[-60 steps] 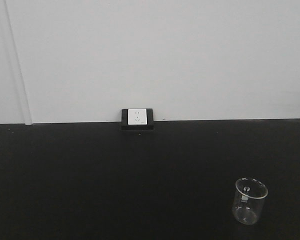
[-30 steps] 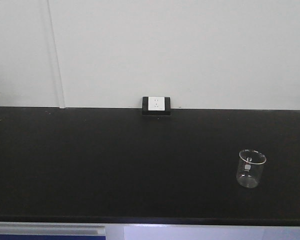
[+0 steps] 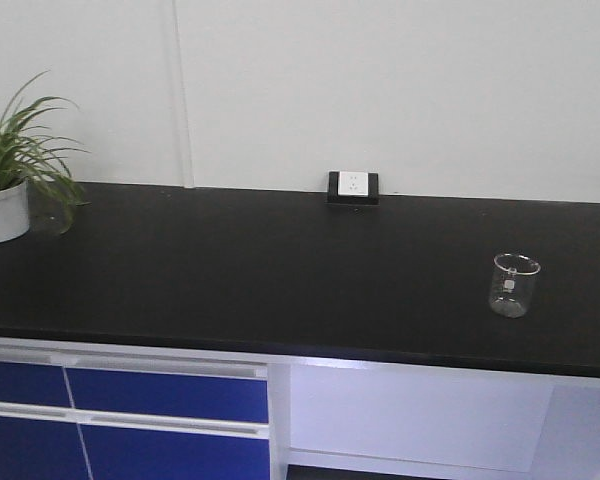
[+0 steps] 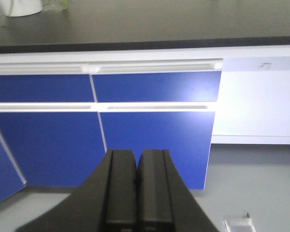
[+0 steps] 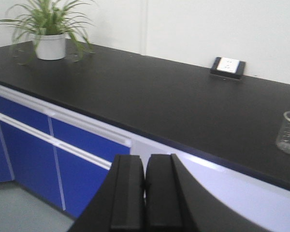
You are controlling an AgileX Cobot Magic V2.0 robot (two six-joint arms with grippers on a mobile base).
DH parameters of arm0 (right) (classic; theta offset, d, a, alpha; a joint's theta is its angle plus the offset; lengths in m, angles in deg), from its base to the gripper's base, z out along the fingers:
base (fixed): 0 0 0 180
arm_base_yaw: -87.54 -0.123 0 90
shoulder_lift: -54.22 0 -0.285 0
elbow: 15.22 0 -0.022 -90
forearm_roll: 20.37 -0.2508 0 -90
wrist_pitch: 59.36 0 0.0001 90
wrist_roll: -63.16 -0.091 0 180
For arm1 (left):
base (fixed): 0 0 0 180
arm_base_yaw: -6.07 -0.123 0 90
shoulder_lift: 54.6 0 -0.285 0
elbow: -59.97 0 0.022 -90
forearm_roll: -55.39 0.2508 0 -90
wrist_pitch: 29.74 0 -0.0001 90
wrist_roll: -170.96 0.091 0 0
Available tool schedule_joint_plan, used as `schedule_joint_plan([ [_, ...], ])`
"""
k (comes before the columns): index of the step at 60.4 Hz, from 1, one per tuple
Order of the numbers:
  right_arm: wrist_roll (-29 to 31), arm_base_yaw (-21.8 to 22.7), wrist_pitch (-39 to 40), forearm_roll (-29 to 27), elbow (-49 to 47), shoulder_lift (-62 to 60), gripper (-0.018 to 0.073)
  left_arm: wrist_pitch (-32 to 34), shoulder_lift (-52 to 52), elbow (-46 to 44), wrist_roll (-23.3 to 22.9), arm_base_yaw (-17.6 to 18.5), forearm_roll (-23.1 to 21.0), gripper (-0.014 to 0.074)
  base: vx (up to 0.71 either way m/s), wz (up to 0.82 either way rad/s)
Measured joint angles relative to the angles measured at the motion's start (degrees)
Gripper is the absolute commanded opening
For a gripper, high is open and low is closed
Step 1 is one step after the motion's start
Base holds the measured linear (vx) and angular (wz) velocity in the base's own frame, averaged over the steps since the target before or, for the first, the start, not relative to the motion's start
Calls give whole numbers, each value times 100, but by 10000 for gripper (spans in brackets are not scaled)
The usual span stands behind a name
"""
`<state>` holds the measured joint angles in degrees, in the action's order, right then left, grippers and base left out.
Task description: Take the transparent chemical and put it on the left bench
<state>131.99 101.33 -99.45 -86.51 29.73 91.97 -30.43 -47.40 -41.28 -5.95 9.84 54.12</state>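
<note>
A clear glass beaker (image 3: 514,285), cylindrical with a flared lip and a small printed label, stands upright on the right part of the counter (image 3: 280,270), well apart from everything else. The counter is a long slab with a matte black top and a thin dark front edge. At its back edge, against the plain white wall (image 3: 400,90), sits a socket plate (image 3: 353,187), a white square set in a black frame. At the far left stands a potted plant (image 3: 2,210), with thin arching green leaves in a smooth white round pot. Just beside the pot there may be a second clear vessel, but it is too faint to be sure.

Under the counter run glossy blue drawer fronts (image 3: 165,395) with white recessed pull rails, and to their right is a flat white panel (image 3: 420,415).

The left gripper (image 4: 137,157) faces the drawers above a grey floor (image 4: 261,183), its two flat black fingers pressed together and holding nothing. The right gripper (image 5: 145,162) is likewise closed and empty, short of the counter's edge and far from the beaker.
</note>
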Motion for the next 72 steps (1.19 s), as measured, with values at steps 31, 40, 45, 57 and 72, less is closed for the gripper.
schedule_joint_plan([
  [31,0,0,-135,0,0,0,10,0,0,0,0,0,0,-4,-36,44],
  [40,0,0,-142,0,0,0,10,0,0,0,0,0,0,-4,-29,61],
  [45,0,0,-144,0,0,0,10,0,0,0,0,0,0,-4,-27,62],
  [57,0,0,-149,0,0,0,10,0,0,0,0,0,0,-4,-24,62],
  [72,0,0,-149,0,0,0,10,0,0,0,0,0,0,-4,-18,60],
])
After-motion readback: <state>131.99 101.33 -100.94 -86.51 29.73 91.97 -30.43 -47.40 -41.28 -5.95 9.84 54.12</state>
